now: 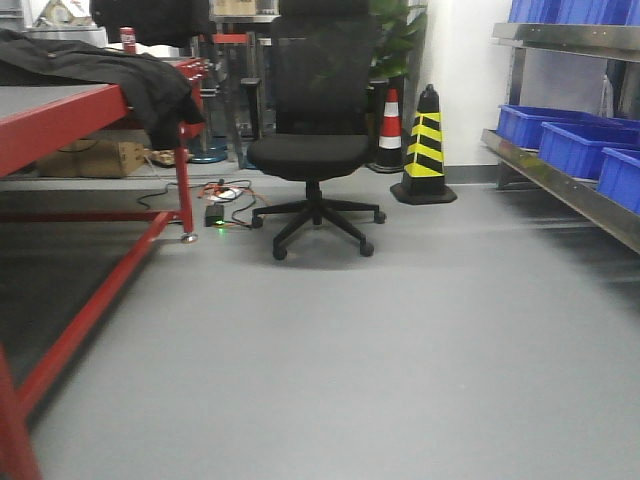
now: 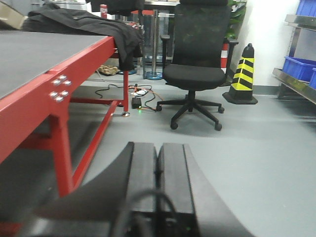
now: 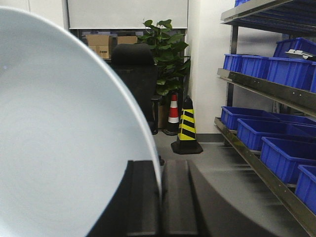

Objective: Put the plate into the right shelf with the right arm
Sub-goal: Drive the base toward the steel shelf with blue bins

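Observation:
In the right wrist view my right gripper (image 3: pixel 160 170) is shut on the rim of the white plate (image 3: pixel 64 138), which fills the left half of that view and stands on edge. The right shelf (image 3: pixel 266 91), a steel rack holding blue bins (image 3: pixel 284 150), runs along the right side, apart from the plate. It also shows at the right of the front view (image 1: pixel 565 180). In the left wrist view my left gripper (image 2: pixel 158 150) is shut and empty, held above the grey floor beside the red-framed table (image 2: pixel 59 74). Neither gripper shows in the front view.
A black office chair (image 1: pixel 315 140) stands ahead in the middle of the floor. A yellow-black cone (image 1: pixel 425 150) and an orange-white cone (image 1: pixel 390 125) stand behind it near the wall. Cables and a small box (image 1: pixel 218 205) lie by the table leg. A dark jacket (image 1: pixel 110 70) lies on the table.

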Robot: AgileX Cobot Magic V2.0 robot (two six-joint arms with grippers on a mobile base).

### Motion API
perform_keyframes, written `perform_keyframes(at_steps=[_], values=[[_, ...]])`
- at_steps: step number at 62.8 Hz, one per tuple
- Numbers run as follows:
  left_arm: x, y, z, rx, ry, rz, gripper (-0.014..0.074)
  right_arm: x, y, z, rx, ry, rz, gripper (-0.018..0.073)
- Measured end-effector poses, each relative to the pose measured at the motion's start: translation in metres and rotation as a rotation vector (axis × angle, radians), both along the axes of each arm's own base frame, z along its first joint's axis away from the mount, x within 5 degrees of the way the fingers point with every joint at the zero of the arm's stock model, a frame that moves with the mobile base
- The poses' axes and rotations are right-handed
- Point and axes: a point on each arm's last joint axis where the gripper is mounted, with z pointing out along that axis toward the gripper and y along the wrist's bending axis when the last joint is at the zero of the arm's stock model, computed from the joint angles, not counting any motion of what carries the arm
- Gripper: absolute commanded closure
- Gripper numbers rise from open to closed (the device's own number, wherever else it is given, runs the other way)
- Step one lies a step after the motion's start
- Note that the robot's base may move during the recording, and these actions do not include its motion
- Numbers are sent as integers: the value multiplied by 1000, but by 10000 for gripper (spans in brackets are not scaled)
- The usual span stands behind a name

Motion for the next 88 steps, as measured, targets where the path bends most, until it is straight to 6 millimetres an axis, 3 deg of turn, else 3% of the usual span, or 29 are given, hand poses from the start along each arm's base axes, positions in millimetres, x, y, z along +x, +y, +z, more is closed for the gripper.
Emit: perform_keyframes(at_steps=[88], values=[[0, 0, 0, 0, 0, 0, 724, 0, 0, 0, 0, 0, 0, 506]])
